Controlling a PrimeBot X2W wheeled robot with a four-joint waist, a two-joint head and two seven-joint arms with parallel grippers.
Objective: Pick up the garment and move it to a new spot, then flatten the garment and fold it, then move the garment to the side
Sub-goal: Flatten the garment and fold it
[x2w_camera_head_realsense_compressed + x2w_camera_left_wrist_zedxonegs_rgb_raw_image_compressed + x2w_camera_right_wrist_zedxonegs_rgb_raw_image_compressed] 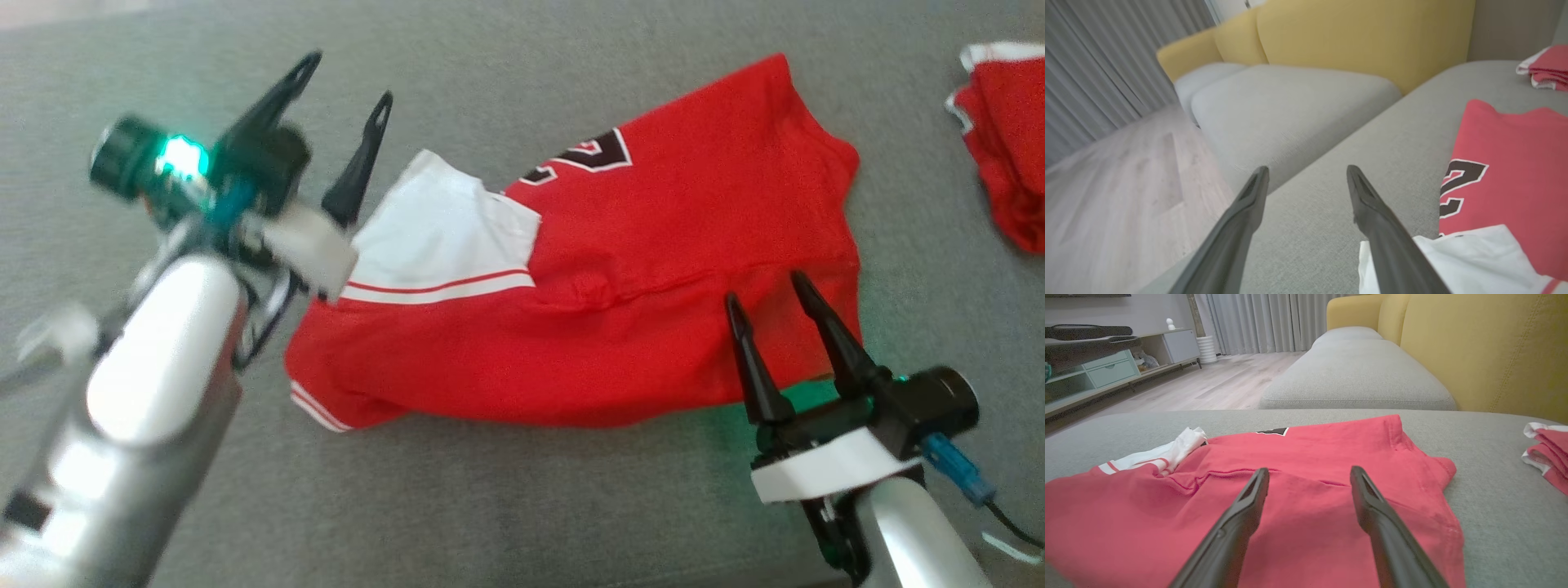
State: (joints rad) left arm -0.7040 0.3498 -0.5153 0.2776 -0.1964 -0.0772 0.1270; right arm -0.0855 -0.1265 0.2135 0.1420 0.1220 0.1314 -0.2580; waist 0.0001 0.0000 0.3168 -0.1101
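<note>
A red garment (637,269) with a white panel and a black number lies folded over on the grey cushion, also in the left wrist view (1515,163) and the right wrist view (1298,490). My left gripper (347,77) hangs open above the cushion just left of the white panel (445,237), its fingers holding nothing (1306,173). My right gripper (763,286) is open over the garment's near right part, with red cloth showing between its fingers (1310,473).
A second red and white garment (1008,139) lies folded at the far right of the grey cushion (522,506). Yellow sofa backs (1486,347) rise behind it. Beyond the cushion's left edge lie another grey seat (1290,110) and wooden floor (1126,183).
</note>
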